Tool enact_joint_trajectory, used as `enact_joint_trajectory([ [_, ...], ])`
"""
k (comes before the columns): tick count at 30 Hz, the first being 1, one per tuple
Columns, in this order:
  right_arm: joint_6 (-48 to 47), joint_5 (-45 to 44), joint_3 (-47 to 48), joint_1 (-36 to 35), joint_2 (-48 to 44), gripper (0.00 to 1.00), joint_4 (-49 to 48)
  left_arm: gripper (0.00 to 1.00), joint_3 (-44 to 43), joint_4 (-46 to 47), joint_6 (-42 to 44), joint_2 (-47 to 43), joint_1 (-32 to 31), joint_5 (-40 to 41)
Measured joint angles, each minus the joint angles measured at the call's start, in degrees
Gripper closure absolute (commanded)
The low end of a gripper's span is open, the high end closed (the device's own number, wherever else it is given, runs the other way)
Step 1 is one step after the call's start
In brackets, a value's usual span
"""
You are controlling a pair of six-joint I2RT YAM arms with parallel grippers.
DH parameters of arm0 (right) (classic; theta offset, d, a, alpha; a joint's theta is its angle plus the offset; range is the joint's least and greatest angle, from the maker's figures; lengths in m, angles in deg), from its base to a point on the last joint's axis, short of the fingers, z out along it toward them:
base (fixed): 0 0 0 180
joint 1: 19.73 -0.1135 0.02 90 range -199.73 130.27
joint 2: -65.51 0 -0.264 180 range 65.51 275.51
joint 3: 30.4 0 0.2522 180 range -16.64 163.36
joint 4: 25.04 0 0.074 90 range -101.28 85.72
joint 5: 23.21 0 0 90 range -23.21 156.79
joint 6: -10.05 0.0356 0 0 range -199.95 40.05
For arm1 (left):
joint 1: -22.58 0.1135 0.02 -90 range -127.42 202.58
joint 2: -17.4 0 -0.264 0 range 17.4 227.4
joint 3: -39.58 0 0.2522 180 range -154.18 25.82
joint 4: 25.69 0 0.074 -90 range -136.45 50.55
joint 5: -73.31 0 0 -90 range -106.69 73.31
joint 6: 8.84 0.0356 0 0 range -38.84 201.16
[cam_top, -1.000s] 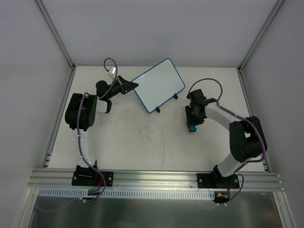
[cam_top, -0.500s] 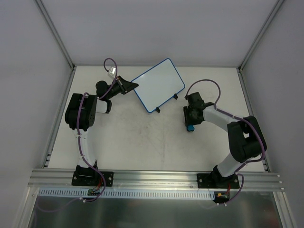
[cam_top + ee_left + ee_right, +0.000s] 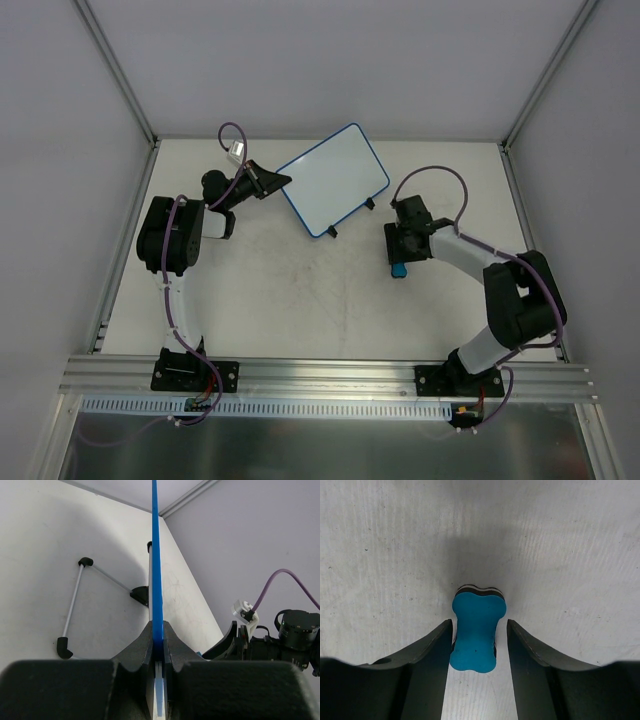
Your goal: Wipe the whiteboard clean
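The whiteboard (image 3: 335, 178), white with a thin blue frame and two small black feet, stands tilted at the back centre of the table; its face shows no marks in the top view. My left gripper (image 3: 283, 182) is shut on its left edge. In the left wrist view the blue frame edge (image 3: 155, 555) runs straight up out of the closed gripper (image 3: 158, 630). A small blue eraser (image 3: 477, 630) lies on the table between the fingers of my right gripper (image 3: 479, 622), which stands open, with a gap on the right side. From above, the eraser (image 3: 400, 270) sits just below that gripper (image 3: 401, 258).
The whiteboard's wire stand with black end caps (image 3: 75, 605) rests on the table behind the board. Aluminium posts and grey walls close the table (image 3: 300, 300) at the back and sides. A purple cable (image 3: 280, 580) loops off the right arm.
My right gripper has shifted slightly left and its jaws have parted, leaving the blue eraser on the table. The left gripper and the whiteboard have stayed put.
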State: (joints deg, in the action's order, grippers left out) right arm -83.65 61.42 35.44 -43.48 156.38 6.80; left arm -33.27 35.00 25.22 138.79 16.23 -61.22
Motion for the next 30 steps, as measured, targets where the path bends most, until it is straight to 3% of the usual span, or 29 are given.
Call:
enact_joint_trajectory([
  [4,0.02,-0.11,-0.22,-0.02,-0.76,0.47,-0.37,0.97,0.00,0.00,0.00,0.00,0.00,0.00],
  [5,0.02,-0.22,-0.31,-0.04,-1.09,0.46,-0.42,0.87,0.00,0.00,0.00,0.00,0.00,0.00],
  [9,0.02,-0.46,-2.62,-0.15,-4.50,0.45,-2.51,0.71,0.26,-0.13,-0.07,0.00,-0.11,-1.31],
  [19,-0.02,-2.27,-7.15,-0.20,-11.89,0.45,-5.70,0.59,0.96,-0.17,-0.24,0.00,-0.48,-1.95],
  [22,-0.02,-2.84,-8.24,-0.20,-12.98,0.44,-6.64,0.44,1.07,-0.13,-0.15,0.00,-0.46,-1.95],
  [23,-0.02,-3.08,-8.81,-0.20,-13.60,0.44,-6.97,0.25,1.25,-0.15,-0.07,0.00,-0.44,-1.95],
  [25,0.00,-3.61,-9.79,-0.20,-15.06,0.44,-7.43,0.06,1.95,-0.22,0.26,-0.22,-0.37,-1.95],
  [26,0.00,-3.98,-10.34,-0.20,-16.09,0.44,-7.63,0.01,2.56,-0.31,0.17,-0.50,-0.20,-1.92],
  [30,-0.26,-4.48,-11.50,-0.17,-20.13,0.37,-8.63,0.01,6.54,-0.63,1.05,-3.26,1.22,-1.90],
])
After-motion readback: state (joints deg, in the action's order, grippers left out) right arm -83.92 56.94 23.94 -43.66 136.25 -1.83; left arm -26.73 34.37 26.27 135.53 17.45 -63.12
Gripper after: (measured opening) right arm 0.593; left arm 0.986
